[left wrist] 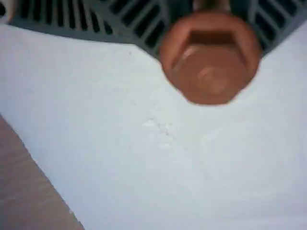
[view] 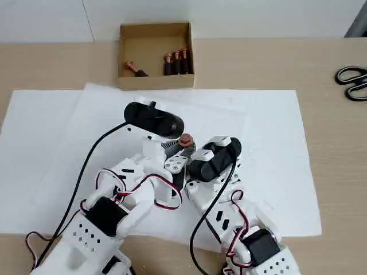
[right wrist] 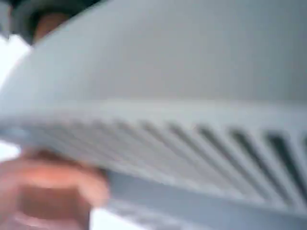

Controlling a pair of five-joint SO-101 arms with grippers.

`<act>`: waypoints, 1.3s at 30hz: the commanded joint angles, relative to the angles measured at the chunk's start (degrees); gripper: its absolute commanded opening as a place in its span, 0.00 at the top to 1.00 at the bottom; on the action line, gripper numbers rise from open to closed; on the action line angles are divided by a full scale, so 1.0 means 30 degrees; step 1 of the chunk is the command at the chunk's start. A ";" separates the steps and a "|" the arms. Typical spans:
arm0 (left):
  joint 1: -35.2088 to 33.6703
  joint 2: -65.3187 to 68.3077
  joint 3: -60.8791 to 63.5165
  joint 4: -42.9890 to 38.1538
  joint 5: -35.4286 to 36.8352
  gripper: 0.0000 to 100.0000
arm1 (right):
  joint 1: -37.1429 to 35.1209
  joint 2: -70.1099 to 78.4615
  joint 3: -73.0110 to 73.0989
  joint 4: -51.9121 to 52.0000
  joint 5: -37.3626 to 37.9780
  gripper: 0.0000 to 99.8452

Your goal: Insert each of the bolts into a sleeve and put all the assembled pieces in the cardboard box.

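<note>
Bolt (view: pixel 185 140) raised above the white paper (view: pixel 275 172), between left gripper (view: pixel 174 151) and right gripper (view: pixel 192 153), close against both; long axis steep, copper hex head uppermost, tipped toward the cardboard box (view: pixel 146 43) and facing the left wrist camera (view: pixel 153 118), shank hidden. Clench or release of either pincer: impossible to tell. Inside the box, at the far side of the table (view: pixel 57 63), four assembled pieces (view: pixel 176 62): three side by side near its right wall, copper heads pointing away from the arms, the fourth lying slantwise toward the left. Scissors (view: pixel 351 82) at far right on the bare tabletop
</note>
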 commanded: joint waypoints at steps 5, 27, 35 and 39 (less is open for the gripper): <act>0.0733 0.0176 0.0044 0.0147 0.0029 0.94 | 0.0044 -0.0542 -0.0352 -0.0601 -0.0147 1.00; -0.2842 -0.0762 -0.4645 0.5363 0.1289 0.63 | 0.0103 -0.0425 -0.0352 -0.0571 -0.0117 1.00; -0.9319 -0.1143 -0.8513 1.1780 0.1260 0.62 | 0.0190 -0.0366 -0.0498 0.0015 0.0469 1.00; -1.2689 -0.1143 -0.8864 1.4652 -0.0322 0.62 | 0.1275 0.1304 -0.2344 -0.0337 0.1407 1.00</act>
